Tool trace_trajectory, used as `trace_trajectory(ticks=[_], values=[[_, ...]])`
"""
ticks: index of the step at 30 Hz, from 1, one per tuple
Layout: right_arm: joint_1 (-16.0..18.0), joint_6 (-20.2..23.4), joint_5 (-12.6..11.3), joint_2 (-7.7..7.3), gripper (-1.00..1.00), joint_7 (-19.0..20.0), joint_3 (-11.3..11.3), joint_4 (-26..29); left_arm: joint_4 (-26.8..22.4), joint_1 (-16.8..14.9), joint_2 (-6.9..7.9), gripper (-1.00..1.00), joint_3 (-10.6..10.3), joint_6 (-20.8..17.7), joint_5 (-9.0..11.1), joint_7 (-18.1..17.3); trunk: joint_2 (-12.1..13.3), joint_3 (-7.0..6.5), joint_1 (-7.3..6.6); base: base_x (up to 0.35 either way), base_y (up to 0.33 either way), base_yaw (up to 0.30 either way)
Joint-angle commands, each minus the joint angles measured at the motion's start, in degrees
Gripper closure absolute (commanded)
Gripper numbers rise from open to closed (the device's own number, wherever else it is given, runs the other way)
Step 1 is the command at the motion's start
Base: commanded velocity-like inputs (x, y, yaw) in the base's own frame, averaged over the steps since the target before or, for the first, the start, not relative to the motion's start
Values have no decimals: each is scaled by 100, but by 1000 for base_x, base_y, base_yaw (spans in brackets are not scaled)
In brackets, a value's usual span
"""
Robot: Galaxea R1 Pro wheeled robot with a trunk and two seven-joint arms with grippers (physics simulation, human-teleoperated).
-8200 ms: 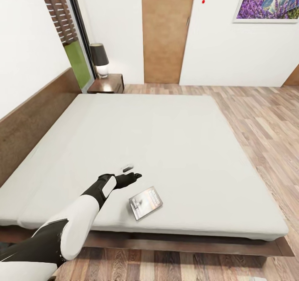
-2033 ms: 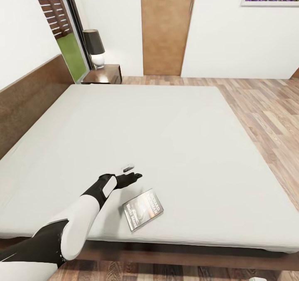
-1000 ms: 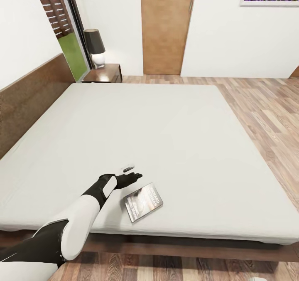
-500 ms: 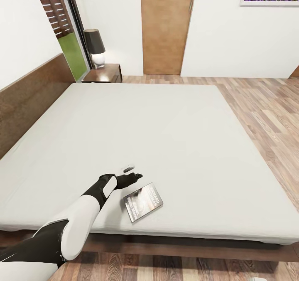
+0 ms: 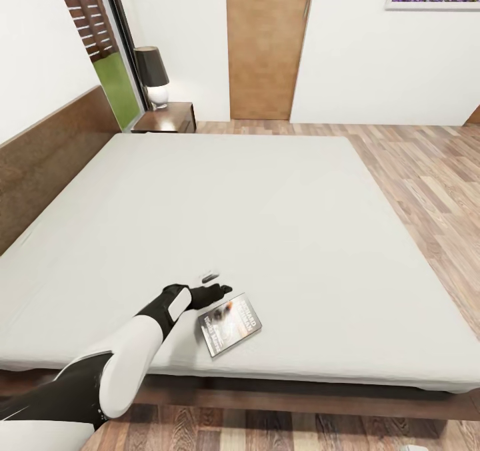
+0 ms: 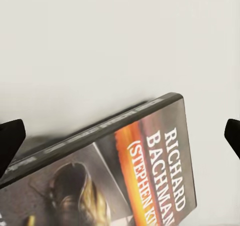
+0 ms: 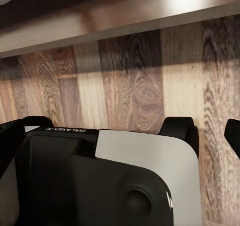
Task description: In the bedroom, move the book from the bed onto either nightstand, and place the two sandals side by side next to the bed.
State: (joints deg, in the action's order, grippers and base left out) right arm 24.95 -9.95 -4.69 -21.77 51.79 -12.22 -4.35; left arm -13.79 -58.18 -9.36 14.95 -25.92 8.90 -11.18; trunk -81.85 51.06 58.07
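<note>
The left gripper [image 5: 215, 292] hangs low over the bed [image 5: 267, 224] with its jaws spread wide; in the left wrist view both fingertips [image 6: 10, 141] stand well apart at either edge, with the book [image 6: 135, 171] lying flat between and just beyond them, its spine edge nearest. The book [image 5: 230, 324] rests close to the mattress's near edge, just beside the gripper. The step in hand appears to be the book pickup. Next the gripper likely needs to drop, straddle the thin spine and close. The nightstand [image 5: 167, 119] stands far beyond, past the bed's far corner. The right gripper is open and empty.
</note>
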Motion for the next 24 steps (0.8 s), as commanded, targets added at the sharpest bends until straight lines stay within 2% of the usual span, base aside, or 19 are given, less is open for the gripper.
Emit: trace_trajectory(ticks=[1, 24], values=[[10, -24, -49, -2, -100, 24, 18, -25, 14, -1, -6, -100, 6, -44, 59, 8, -2, 4, 0, 0, 0, 0], [8, -24, -49, -2, -100, 24, 18, -27, 61, -1, -48, -100, 8, -33, 51, 10, -2, 4, 0, 0, 0, 0]])
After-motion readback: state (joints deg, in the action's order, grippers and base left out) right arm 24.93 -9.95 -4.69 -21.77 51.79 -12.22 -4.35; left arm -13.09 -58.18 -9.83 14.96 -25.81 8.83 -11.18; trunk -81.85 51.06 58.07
